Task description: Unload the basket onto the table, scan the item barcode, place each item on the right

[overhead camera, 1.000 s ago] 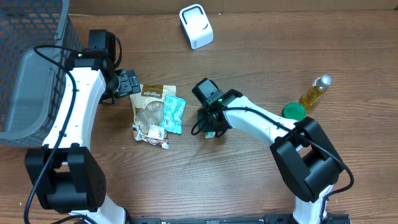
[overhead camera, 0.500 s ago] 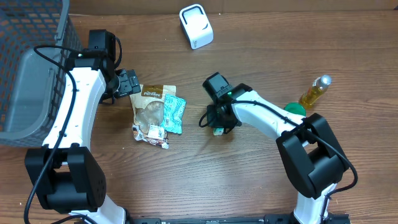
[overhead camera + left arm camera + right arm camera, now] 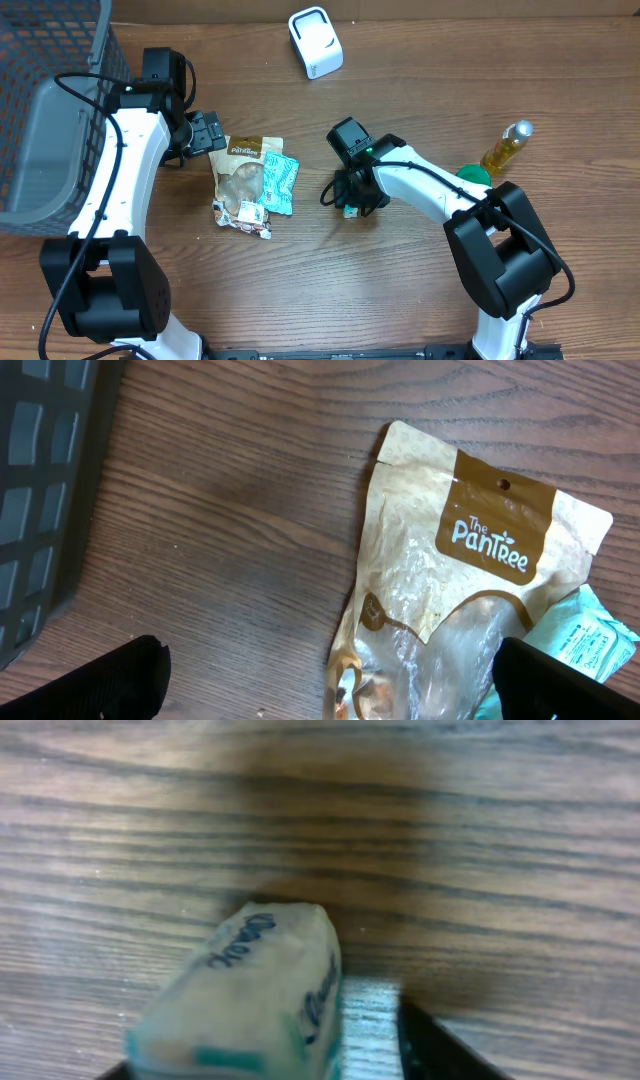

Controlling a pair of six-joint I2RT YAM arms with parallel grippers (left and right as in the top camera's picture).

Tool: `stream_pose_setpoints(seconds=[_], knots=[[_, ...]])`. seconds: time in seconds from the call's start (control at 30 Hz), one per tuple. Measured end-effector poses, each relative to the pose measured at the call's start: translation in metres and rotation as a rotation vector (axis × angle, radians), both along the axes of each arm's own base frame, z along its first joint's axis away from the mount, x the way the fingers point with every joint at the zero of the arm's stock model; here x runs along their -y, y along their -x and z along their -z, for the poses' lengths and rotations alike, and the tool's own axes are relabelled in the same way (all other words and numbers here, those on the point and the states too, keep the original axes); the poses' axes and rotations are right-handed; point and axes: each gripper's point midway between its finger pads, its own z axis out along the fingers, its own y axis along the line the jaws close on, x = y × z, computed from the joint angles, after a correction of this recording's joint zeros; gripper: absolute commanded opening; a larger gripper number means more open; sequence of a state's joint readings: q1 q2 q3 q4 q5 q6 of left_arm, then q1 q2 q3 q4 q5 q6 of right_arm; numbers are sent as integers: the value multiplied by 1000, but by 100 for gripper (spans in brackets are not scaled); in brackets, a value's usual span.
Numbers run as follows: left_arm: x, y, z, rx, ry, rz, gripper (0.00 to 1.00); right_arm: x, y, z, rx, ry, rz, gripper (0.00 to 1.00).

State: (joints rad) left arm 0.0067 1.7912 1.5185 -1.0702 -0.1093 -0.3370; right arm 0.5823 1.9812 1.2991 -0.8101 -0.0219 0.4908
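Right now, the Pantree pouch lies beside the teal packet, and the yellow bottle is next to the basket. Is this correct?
Not quite. The yellow bottle is not next to the basket; it is on the opposite, right side of the table, beside the green lid. The overhead view shows this. The Pantree pouch does lie beside the teal packet.

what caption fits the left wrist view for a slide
Open left claw near a beige and brown Pantree snack pouch lying flat on the brown wooden table
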Motion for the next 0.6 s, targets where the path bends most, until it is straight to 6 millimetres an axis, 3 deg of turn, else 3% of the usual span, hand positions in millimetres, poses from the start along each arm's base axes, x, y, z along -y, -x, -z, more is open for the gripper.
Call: stream_pose_setpoints(seconds=[0.27, 0.6], knots=[[0, 0, 0, 0, 0, 0, 100, 0, 0, -6, -10, 9, -17, 64], [0, 0, 0, 0, 0, 0, 100, -13, -21, -39, 38, -17, -20, 64]])
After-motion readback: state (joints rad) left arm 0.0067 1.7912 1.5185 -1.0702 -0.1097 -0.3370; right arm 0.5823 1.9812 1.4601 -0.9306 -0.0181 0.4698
